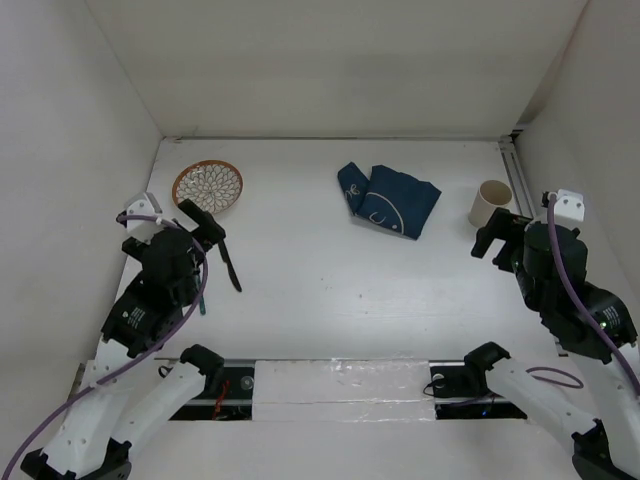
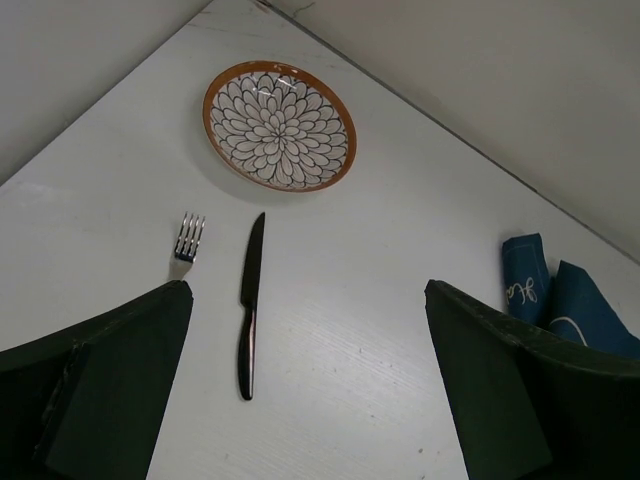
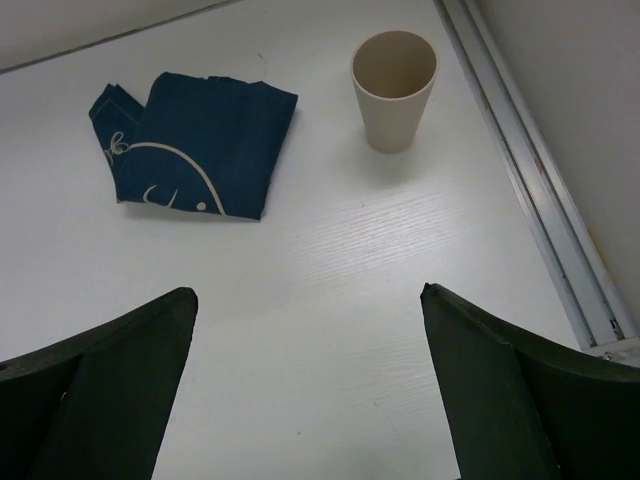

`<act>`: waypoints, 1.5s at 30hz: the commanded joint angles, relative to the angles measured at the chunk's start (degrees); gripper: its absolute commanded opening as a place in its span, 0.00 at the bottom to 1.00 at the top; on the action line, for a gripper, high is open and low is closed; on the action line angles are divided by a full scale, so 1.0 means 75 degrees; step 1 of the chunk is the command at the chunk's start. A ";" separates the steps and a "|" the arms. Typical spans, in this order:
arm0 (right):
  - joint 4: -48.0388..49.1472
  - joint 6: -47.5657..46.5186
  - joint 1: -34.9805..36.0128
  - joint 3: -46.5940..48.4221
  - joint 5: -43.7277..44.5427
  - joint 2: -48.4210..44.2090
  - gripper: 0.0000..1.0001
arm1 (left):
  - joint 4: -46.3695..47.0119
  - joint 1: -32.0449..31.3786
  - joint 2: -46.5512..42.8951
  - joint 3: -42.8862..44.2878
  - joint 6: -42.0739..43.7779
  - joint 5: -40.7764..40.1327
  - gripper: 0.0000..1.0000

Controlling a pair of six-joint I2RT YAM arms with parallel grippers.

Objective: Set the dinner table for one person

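Observation:
The white dinner table (image 1: 330, 290) carries everything. A round plate (image 1: 207, 186) with an orange rim and a petal pattern lies far left; it also shows in the left wrist view (image 2: 279, 124). A dark knife (image 2: 248, 305) and a fork (image 2: 188, 238) lie side by side below the plate; the knife also shows from above (image 1: 232, 268). A folded navy-blue placemat (image 1: 388, 198) lies at the far centre, with a beige cup (image 1: 490, 203) to its right. My left gripper (image 2: 307, 290) is open and empty above the cutlery. My right gripper (image 3: 307, 292) is open and empty, short of the cup (image 3: 394, 88) and placemat (image 3: 195, 142).
White walls close in the table on the left, back and right. A metal rail (image 1: 518, 180) runs along the right edge, also in the right wrist view (image 3: 545, 190). The arm bases sit at the near edge.

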 commanded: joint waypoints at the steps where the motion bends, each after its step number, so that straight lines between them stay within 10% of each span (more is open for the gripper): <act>1: -0.0106 0.0137 -0.0030 0.0340 0.0351 -0.0047 1.00 | 0.0318 0.0020 0.0021 -0.0044 0.0034 -0.0001 1.00; 11: 0.1731 -0.0412 -0.0030 -0.0689 -0.1085 -0.0399 1.00 | 0.0728 0.0020 -0.0131 -0.0266 0.0396 0.0806 1.00; 20: 0.4470 -0.1081 -0.1552 -0.0457 -0.4147 0.4437 1.00 | 0.0963 0.0020 0.0595 -0.0266 0.0866 0.2002 1.00; 30: 0.4523 -0.1104 -0.2876 0.2376 -0.5132 0.9193 1.00 | 0.1104 0.0020 0.0525 -0.0419 0.1007 0.2460 1.00; 45: 0.3738 -0.0695 -0.3100 0.4138 -0.4416 1.1285 1.00 | 0.1186 0.0020 0.0525 -0.0419 0.1147 0.2917 1.00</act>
